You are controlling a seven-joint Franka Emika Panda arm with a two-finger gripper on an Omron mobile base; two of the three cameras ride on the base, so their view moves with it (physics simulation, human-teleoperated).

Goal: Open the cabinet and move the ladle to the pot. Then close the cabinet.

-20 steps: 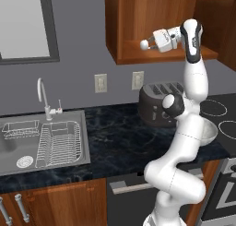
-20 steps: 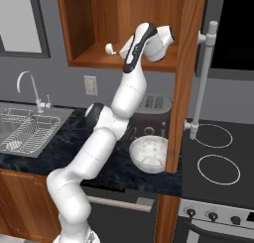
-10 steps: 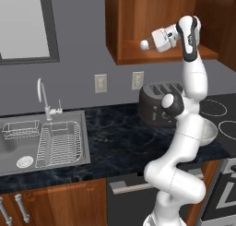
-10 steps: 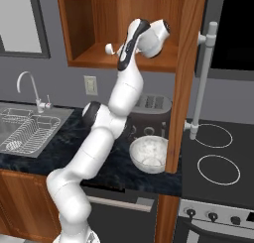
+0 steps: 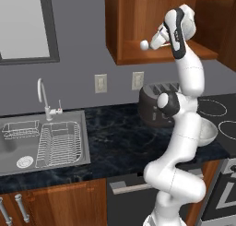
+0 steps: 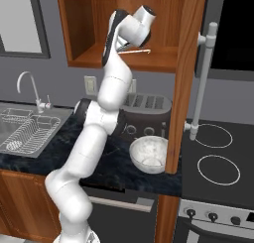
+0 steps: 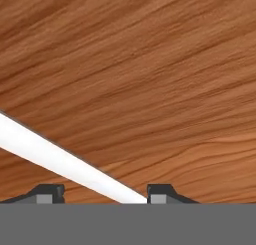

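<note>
The cabinet (image 5: pixel 120 26) hangs open over the counter, its door (image 6: pixel 186 63) swung out edge-on with a long silver bar handle (image 6: pixel 203 78). On its bottom shelf lies the ladle (image 5: pixel 144 44), rounded whitish end at the left, thin handle (image 6: pixel 135 51) pointing right. My gripper (image 5: pixel 159 40) is inside the cabinet, right over that handle. In the hand view the pale rod (image 7: pixel 60 156) runs slantwise between the two fingertips (image 7: pixel 162 193), closer to the right one; the gripper (image 7: pixel 105 194) is open, gaps showing beside the rod. The pot is out of view.
A dark toaster (image 6: pixel 146 108) stands on the black counter below the cabinet. A white speckled bowl (image 6: pixel 149 152) sits by the counter's front edge, next to the stove's rings (image 6: pixel 216 167). A sink with a wire rack (image 5: pixel 57 144) and a tap is at the left.
The hand and wrist have swung a little left and further into the cabinet, over the ladle's handle. The ladle has not moved.
</note>
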